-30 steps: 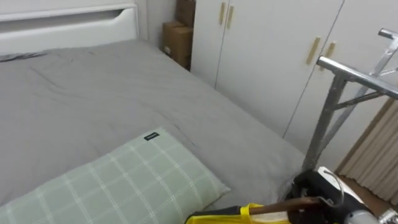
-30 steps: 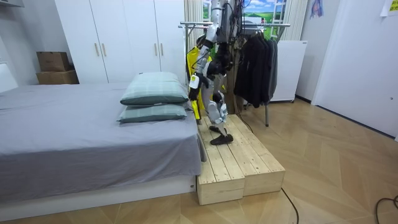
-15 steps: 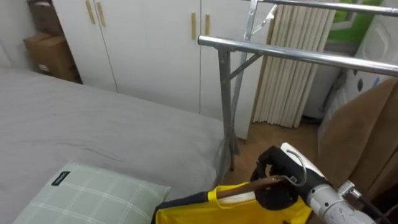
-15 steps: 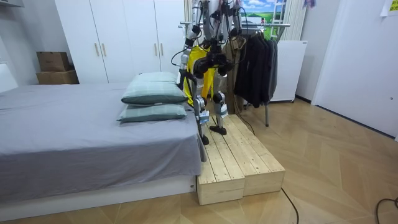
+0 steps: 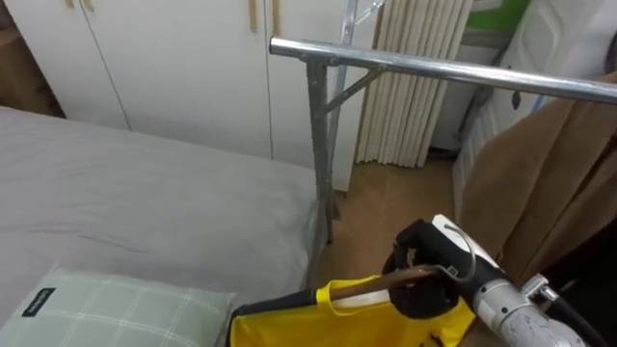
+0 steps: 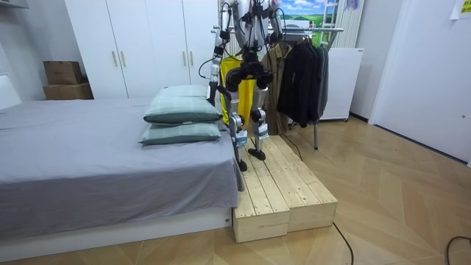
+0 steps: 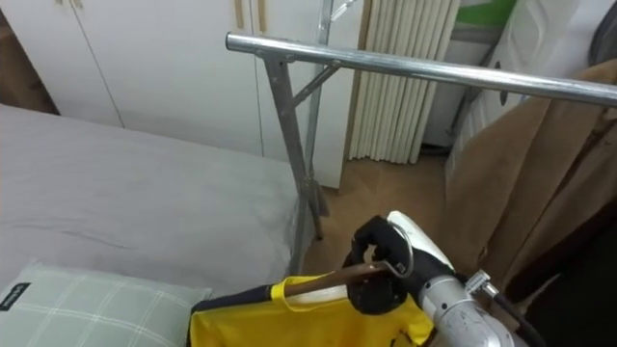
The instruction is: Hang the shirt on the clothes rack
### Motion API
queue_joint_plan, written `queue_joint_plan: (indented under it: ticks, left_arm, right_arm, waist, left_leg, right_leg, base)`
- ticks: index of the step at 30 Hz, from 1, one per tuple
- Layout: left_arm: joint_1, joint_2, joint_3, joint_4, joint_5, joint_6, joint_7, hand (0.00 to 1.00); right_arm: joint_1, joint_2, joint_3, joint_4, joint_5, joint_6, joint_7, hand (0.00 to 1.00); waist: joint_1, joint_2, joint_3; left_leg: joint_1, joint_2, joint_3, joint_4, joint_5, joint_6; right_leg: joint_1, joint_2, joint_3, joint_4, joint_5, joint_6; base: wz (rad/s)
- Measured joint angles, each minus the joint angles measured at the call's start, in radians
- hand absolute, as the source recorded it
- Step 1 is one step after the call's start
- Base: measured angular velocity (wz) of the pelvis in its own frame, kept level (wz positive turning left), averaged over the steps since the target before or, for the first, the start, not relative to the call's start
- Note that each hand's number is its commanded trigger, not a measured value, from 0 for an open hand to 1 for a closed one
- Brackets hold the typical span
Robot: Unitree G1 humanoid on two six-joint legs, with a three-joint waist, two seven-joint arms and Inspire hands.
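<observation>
Low on the right of the left eye view, the right hand (image 5: 429, 284) is closed tight around a wooden hanger (image 5: 371, 286). A yellow shirt (image 5: 328, 323) hangs on it (down at the bottom edge), under the rack's shiny rail (image 5: 434, 72). A brown coat (image 5: 549, 173) hangs at the right. The grey bed (image 5: 145, 193) and a checked pillow (image 5: 106, 308) are at the left. The robot stands on a wooden step (image 6: 283, 184) between bed and rack. Its left hand (image 6: 213, 86) is too small to tell.
</observation>
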Motion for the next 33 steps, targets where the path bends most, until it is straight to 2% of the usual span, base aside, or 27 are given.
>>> queue_joint_plan:
  ticks: [1, 5, 7, 12, 17, 23, 27, 30, 33]
  left_arm:
    - [0.003, 0.0, 0.003, 0.002, 0.0, 0.0, 0.003, 0.0]
    - [0.02, 0.003, 0.038, 0.003, 0.0, -0.001, 0.004, 0.0]
    - [0.031, 0.003, 0.042, 0.002, 0.0, -0.006, 0.006, 0.0]
    - [0.035, 0.0, 0.063, 0.002, 0.0, -0.007, 0.006, 0.0]
    - [0.036, 0.001, 0.076, 0.001, 0.001, -0.007, 0.005, 0.0]
    - [0.036, 0.018, 0.08, -0.006, 0.001, -0.007, -0.018, 0.0]
    - [0.037, 0.03, 0.079, -0.01, 0.0, -0.007, -0.022, 0.0]
    - [0.041, 0.03, 0.08, -0.01, 0.001, -0.007, -0.022, 0.0]
    - [0.041, 0.031, 0.08, -0.01, 0.001, -0.007, -0.03, 0.0]
  right_arm:
    - [0.0, 0.0, 0.0, 0.0, 0.001, 0.0, 0.003, 1.0]
    - [-0.001, -0.006, 0.0, -0.001, 0.007, 0.0, 0.025, 1.0]
    - [-0.001, -0.031, -0.006, -0.005, 0.036, 0.0, 0.054, 1.0]
    - [-0.001, -0.074, -0.033, -0.002, 0.036, 0.0, 0.111, 1.0]
    - [-0.028, -0.095, -0.069, 0.074, 0.07, 0.001, 0.15, 1.0]
    - [-0.081, -0.11, -0.075, 0.179, 0.101, 0.013, 0.222, 1.0]
    - [-0.101, -0.117, -0.075, 0.262, 0.147, 0.024, 0.268, 1.0]
    - [-0.135, -0.122, -0.075, 0.366, 0.197, 0.036, 0.318, 1.0]
    - [-0.143, -0.129, -0.075, 0.439, 0.233, 0.042, 0.368, 1.0]
  waist:
    - [0.015, -0.006, -0.0004]
    - [0.017, -0.02, -0.0014]
    - [0.019, -0.032, -0.0022]
    - [0.023, -0.037, -0.0041]
    - [0.021, -0.043, -0.0027]
    - [0.028, -0.056, -0.0021]
    - [0.03, -0.068, -0.0032]
    - [0.034, -0.069, -0.0031]
    - [0.044, -0.068, -0.0032]
  left_leg:
    - [0.01, 0.003, 0.011, -0.007, 0.0, -0.002]
    - [0.028, 0.01, 0.015, -0.012, -0.005, -0.009]
    - [0.031, 0.01, 0.018, -0.019, -0.005, -0.009]
    - [0.038, 0.01, 0.025, -0.023, -0.005, -0.009]
    - [0.047, 0.012, 0.015, -0.023, -0.006, -0.01]
    - [0.048, 0.013, 0.01, -0.022, -0.006, -0.01]
    - [0.054, 0.013, -0.007, -0.023, -0.005, -0.011]
    - [0.064, 0.013, -0.019, -0.025, -0.005, -0.01]
    - [0.075, 0.013, -0.022, -0.03, -0.005, -0.01]
  right_leg:
    - [0.004, 0.007, 0.013, -0.003, 0.002, -0.002]
    - [0.024, 0.014, 0.015, -0.018, 0.004, -0.005]
    - [0.023, 0.016, 0.016, -0.018, 0.004, -0.005]
    - [0.029, 0.017, 0.02, -0.023, 0.004, -0.005]
    - [0.042, 0.015, 0.014, -0.031, 0.005, -0.006]
    - [0.048, 0.014, 0.008, -0.034, 0.005, -0.008]
    - [0.066, 0.008, -0.014, -0.048, 0.006, -0.008]
    - [0.083, 0.006, -0.024, -0.058, 0.006, -0.008]
    - [0.095, -0.001, -0.061, -0.065, 0.006, -0.011]
  base:
    - [-0.25]
    - [-0.08]
    - [-0.05]
    - [-0.02]
    - [0.03]
    - [0.02]
    - [0.15]
    - [0.1]
    - [0.05]
